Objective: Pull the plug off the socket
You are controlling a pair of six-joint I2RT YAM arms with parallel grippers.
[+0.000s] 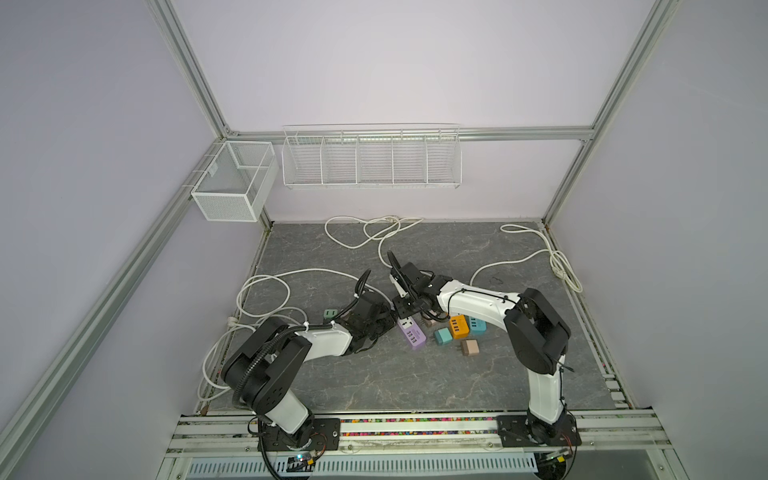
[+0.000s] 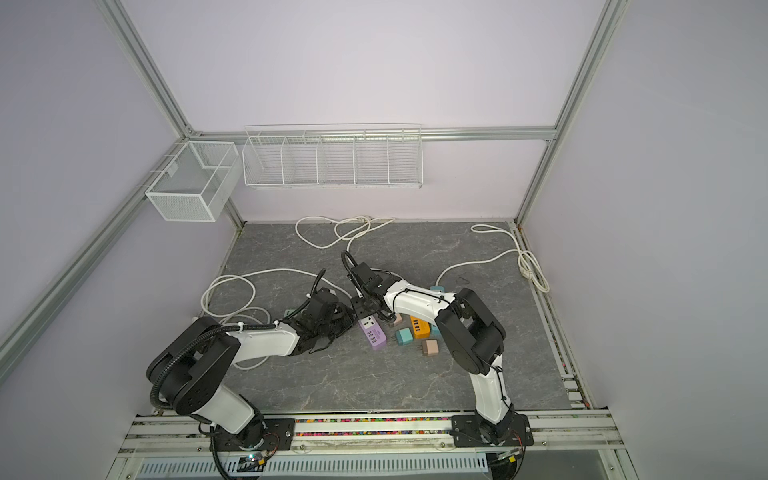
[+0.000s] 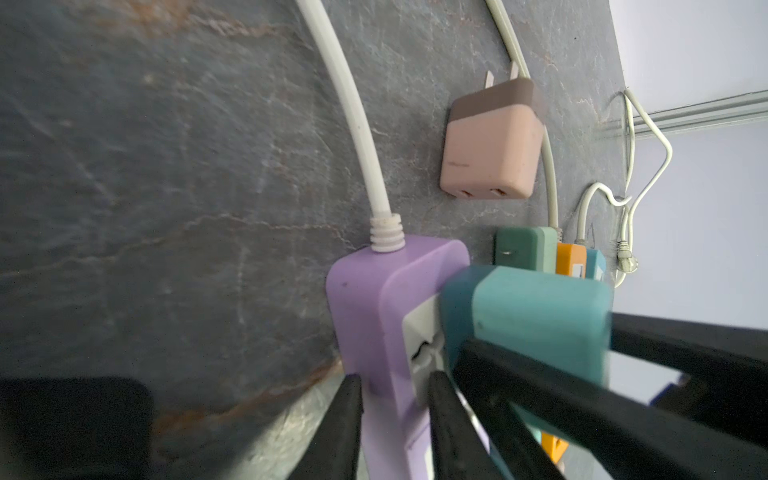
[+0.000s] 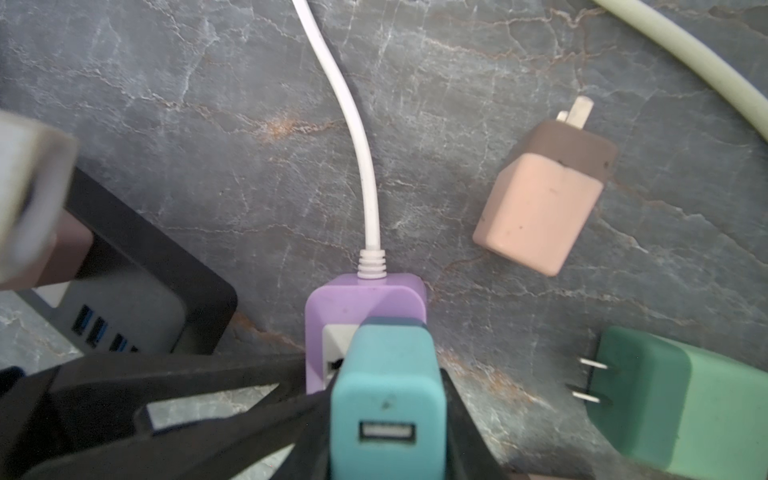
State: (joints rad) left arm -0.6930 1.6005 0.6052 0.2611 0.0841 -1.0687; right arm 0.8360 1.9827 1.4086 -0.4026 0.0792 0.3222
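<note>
**Task item.** Found plug [image 4: 386,361] seated in the socket [image 4: 365,299], in the outlet next to the socket's cord [image 4: 357,137] end. No prong visible between plug base and outlet face, so judged not yet drawn.

**Right gripper** [image 4: 386,386]. Noted closed hard on the plug, one finger on each flank, leaving the USB face bare. Judged a deliberate flank hold, square to the prongs and suited to a straight pull away from the socket face without rocking.

**Left gripper** [image 3: 395,378]. Noted closed down across the socket body, past the plug on the side away from the cord, with fingers [image 3: 345,419] pressed to both sides. Judged a bracing hold, needed to pin a light housing on a slack cord and keep it from rising with the plug.

**Support.** Found the socket apparently resting on the table [image 4: 208,124]. In both top views, only the socket's USB end showing [image 1: 412,334] [image 2: 372,334], with both sets of gripper tips hidden under the wrists.

**Surroundings.**
- Black strip [image 4: 137,307] close beside the socket.
- Pink charger [image 4: 540,208] off the socket's cord end, apart.
- Green charger [image 4: 698,399] alongside the socket, apart, prongs turned toward it.
- None judged to lie in the pull line.

**Next move, as advised.** Keep the socket pinned and draw the plug straight off.

**Risks.** Slipping on the plug's smooth flanks, or tilting the plug and binding the prongs.
</note>
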